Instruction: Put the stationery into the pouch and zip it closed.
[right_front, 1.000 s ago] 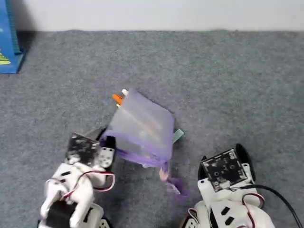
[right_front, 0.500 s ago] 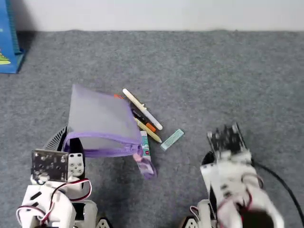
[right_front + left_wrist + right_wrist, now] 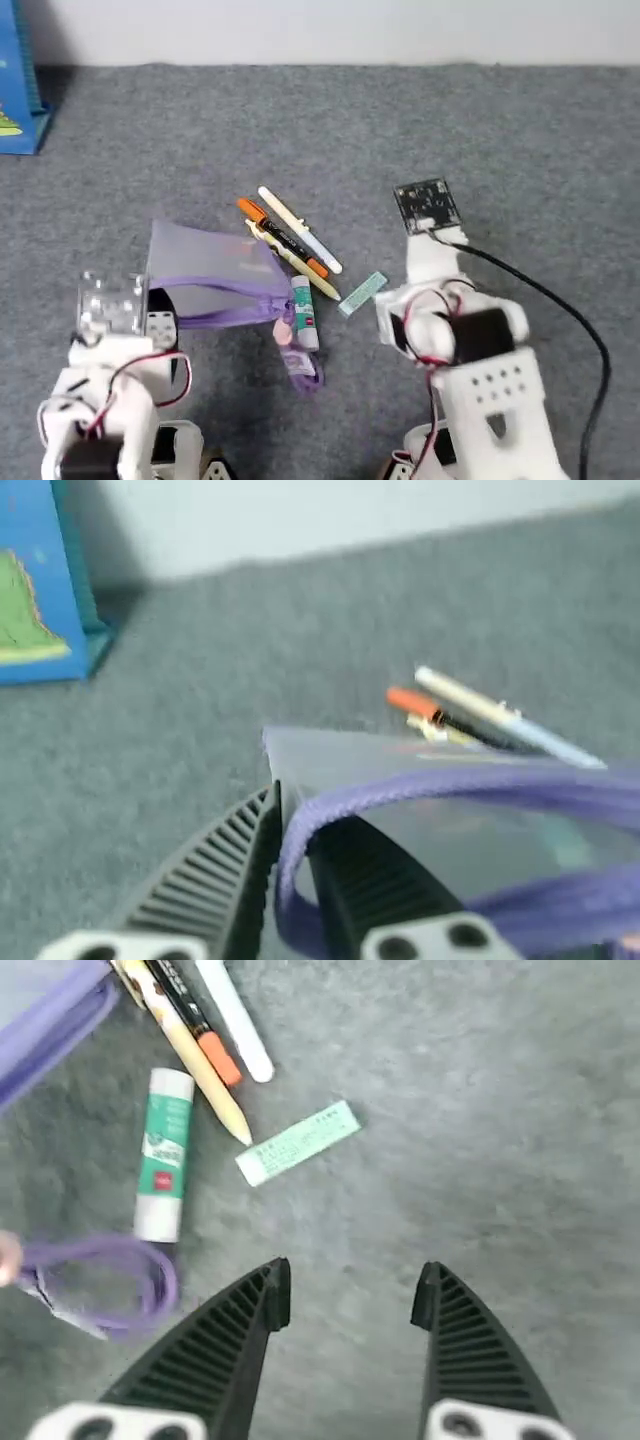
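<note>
On the grey table (image 3: 500, 150), your left gripper (image 3: 295, 815) clamped the pouch (image 3: 210, 268) by its purple rim, your right gripper (image 3: 354, 1270) hung with jaws apart, and the pens (image 3: 290, 235), glue stick (image 3: 304, 312) and green slip (image 3: 362, 292) lay outside, so packing and zipping remained.

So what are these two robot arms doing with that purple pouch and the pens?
The left gripper is shut on the purple rim of the pouch, which lies on the grey carpet. The pens, a glue stick and a small green strip lie loose beside it, not yet inside. The right gripper hangs open near the green strip, holding nothing.
</note>
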You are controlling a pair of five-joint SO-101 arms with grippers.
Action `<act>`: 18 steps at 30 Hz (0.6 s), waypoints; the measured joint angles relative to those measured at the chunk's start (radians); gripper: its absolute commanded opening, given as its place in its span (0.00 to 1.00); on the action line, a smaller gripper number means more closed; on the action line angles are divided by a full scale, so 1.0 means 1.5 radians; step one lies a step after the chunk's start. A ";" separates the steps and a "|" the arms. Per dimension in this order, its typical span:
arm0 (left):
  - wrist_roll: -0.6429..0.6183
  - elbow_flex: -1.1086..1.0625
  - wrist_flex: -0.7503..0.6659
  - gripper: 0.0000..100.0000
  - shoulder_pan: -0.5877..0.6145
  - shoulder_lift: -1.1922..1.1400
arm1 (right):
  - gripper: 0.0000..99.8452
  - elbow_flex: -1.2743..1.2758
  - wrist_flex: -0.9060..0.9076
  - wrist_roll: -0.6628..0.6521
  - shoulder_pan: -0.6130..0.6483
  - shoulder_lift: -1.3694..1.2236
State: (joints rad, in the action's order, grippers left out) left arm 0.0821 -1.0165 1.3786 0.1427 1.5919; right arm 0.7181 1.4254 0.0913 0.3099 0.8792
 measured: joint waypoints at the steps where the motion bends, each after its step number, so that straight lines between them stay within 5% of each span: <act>1: 0.000 0.009 0.000 0.01 0.000 -0.025 | 0.19 0.000 -0.014 0.019 0.012 -0.021; 18: 0.000 0.078 0.034 0.01 0.000 -0.134 | 0.19 0.000 -0.340 0.199 0.040 -0.447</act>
State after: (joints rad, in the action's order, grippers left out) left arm 0.0821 -0.8999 1.4293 0.1427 1.3909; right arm 0.7181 0.9160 0.3905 0.3698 0.2087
